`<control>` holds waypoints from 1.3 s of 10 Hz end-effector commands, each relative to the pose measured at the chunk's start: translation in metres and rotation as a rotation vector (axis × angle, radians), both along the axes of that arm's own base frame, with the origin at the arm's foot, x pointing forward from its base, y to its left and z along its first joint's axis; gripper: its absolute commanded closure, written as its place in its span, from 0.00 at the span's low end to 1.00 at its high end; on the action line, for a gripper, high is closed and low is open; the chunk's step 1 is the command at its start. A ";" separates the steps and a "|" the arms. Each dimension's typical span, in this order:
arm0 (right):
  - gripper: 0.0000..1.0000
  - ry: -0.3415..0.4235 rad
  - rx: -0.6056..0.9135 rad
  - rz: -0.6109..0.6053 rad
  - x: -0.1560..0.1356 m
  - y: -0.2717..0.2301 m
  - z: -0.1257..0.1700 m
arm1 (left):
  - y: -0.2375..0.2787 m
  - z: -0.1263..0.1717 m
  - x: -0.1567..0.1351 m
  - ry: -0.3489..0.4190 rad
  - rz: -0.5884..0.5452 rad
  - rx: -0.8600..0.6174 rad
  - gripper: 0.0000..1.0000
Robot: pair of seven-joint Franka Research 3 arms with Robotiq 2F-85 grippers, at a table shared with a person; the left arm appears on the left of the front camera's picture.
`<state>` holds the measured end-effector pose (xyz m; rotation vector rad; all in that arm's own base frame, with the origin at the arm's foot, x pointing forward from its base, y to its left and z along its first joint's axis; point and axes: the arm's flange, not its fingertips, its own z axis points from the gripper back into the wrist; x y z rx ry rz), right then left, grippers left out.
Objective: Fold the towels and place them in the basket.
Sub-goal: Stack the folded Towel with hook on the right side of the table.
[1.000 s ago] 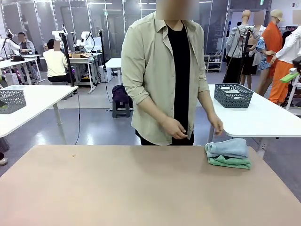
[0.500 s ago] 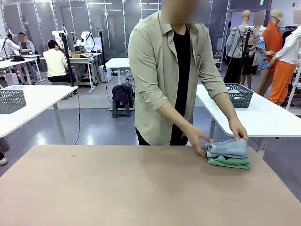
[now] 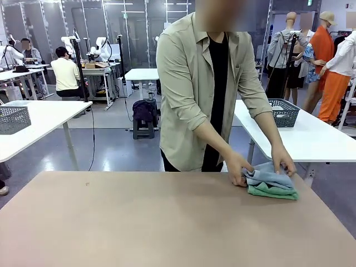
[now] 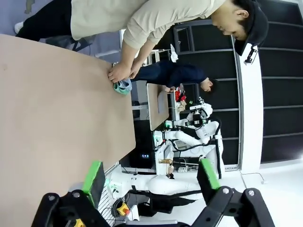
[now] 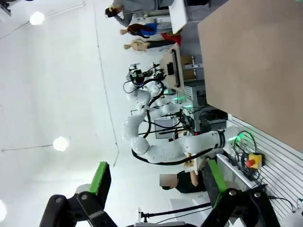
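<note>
Two folded towels lie stacked at the far right edge of the tan table (image 3: 139,222), a pale blue towel (image 3: 269,177) on top of a mint green one (image 3: 273,193). The person's hands (image 3: 238,173) hold both ends of the stack, and the blue towel is bunched up between them. In the left wrist view the same stack (image 4: 123,87) is small and far off, under the person's hands. My left gripper (image 4: 151,177) is open and holds nothing. My right gripper (image 5: 156,178) is open too, raised beside the table (image 5: 255,61). A dark grey mesh basket (image 3: 284,113) stands on the white table behind the person.
Another grey basket (image 3: 13,119) sits on a white table at the far left. The person stands at the table's far edge, leaning over its right corner. Bare tabletop stretches across the middle and left.
The person's hands went from in front of their body down onto the towel stack, and now grip it. The blue towel has been bunched and shifted slightly. Both grippers stayed open.
</note>
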<state>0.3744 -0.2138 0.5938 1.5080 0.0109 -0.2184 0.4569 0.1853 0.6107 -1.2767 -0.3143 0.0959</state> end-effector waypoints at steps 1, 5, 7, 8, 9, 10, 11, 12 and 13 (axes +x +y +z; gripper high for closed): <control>0.00 -0.017 0.037 0.034 -0.005 0.002 -0.001 | 0.005 0.000 0.002 0.038 -0.024 -0.078 0.00; 0.00 0.003 0.023 0.027 -0.002 0.004 -0.002 | 0.003 -0.008 0.000 0.024 -0.024 -0.045 0.00; 0.00 0.003 0.023 0.027 -0.002 0.004 -0.002 | 0.003 -0.008 0.000 0.024 -0.024 -0.045 0.00; 0.00 0.003 0.023 0.027 -0.002 0.004 -0.002 | 0.003 -0.008 0.000 0.024 -0.024 -0.045 0.00; 0.00 0.003 0.023 0.027 -0.002 0.004 -0.002 | 0.003 -0.008 0.000 0.024 -0.024 -0.045 0.00; 0.00 0.003 0.023 0.027 -0.002 0.004 -0.002 | 0.003 -0.008 0.000 0.024 -0.024 -0.045 0.00; 0.00 0.003 0.023 0.027 -0.002 0.004 -0.002 | 0.003 -0.008 0.000 0.024 -0.024 -0.045 0.00; 0.00 0.003 0.023 0.027 -0.002 0.004 -0.002 | 0.003 -0.008 0.000 0.024 -0.024 -0.045 0.00; 0.00 0.006 0.027 0.037 -0.002 0.005 -0.003 | 0.003 -0.008 0.000 0.024 -0.024 -0.045 0.00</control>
